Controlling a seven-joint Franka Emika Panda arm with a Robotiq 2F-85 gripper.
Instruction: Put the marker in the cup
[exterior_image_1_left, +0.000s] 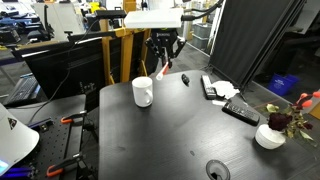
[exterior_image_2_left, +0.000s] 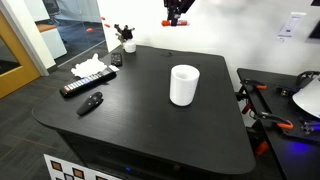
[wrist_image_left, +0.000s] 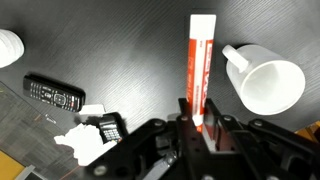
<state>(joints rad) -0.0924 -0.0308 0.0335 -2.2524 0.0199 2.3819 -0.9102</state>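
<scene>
I see one marker and one cup. My hand grips the marker, raised above the surface.

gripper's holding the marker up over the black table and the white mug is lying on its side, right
No, the cup stands upright on the table, mouth up, as an exterior view shows. The rest holds: in the wrist view the gripper is over the table, shut on the marker.
</scene>
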